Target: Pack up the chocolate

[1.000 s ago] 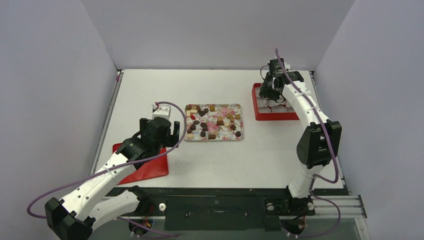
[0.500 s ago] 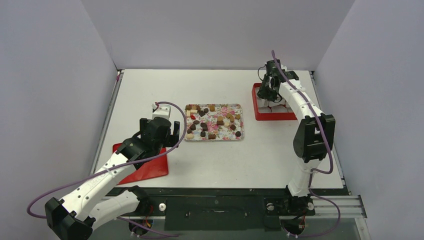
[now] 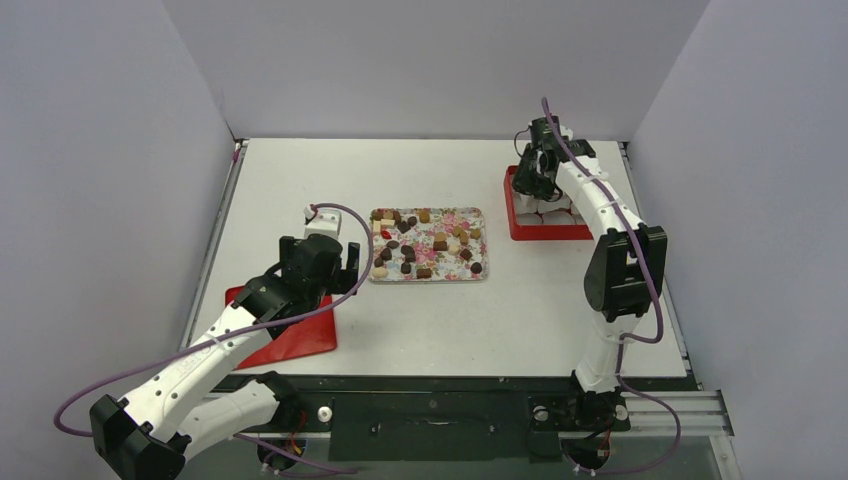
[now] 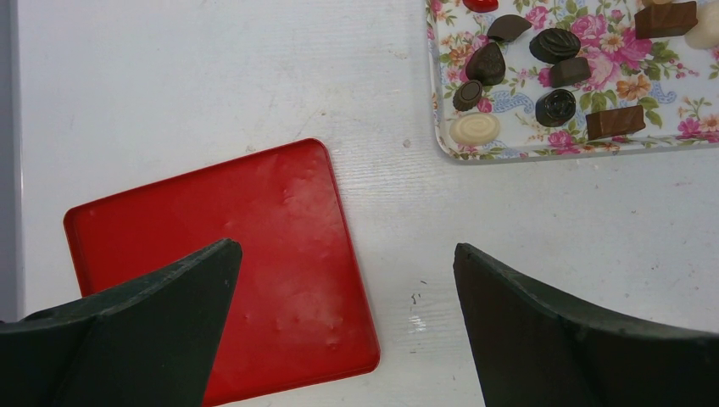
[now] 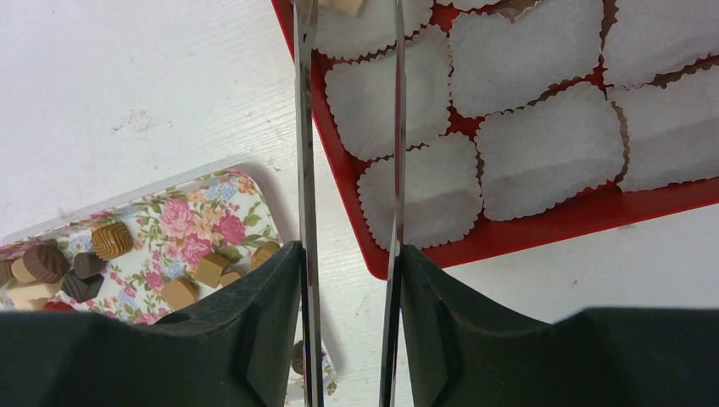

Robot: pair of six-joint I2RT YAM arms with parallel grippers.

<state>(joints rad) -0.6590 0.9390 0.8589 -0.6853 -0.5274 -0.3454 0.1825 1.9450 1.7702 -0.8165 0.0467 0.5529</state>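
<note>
The chocolate [image 3: 408, 253] lies scattered on the flower-patterned tray [image 3: 450, 272], dark, tan and cream pieces [image 4: 555, 108] [image 5: 110, 242]. My right gripper [image 3: 530, 186] hangs over the red box [image 3: 521, 232] of white paper cups [image 5: 547, 148]. Its long metal blades [image 5: 306, 127] stand apart over the box's far-left part. A tan chocolate [image 5: 346, 5] sits in a cup between the blade tips, narrower than the gap. My left gripper [image 4: 348, 254] is open and holds nothing. It hovers over the edge of a flat red lid [image 4: 212, 246], left of the tray.
The red lid [image 3: 295, 335] lies at the near left under the left arm. The box's red rim [image 5: 543, 227] is close to the tray's corner [image 5: 254, 182]. Grey walls close in the table on three sides.
My right arm has shifted a little back and left over the red box, and its blades have spread slightly. The left arm has not moved.
</note>
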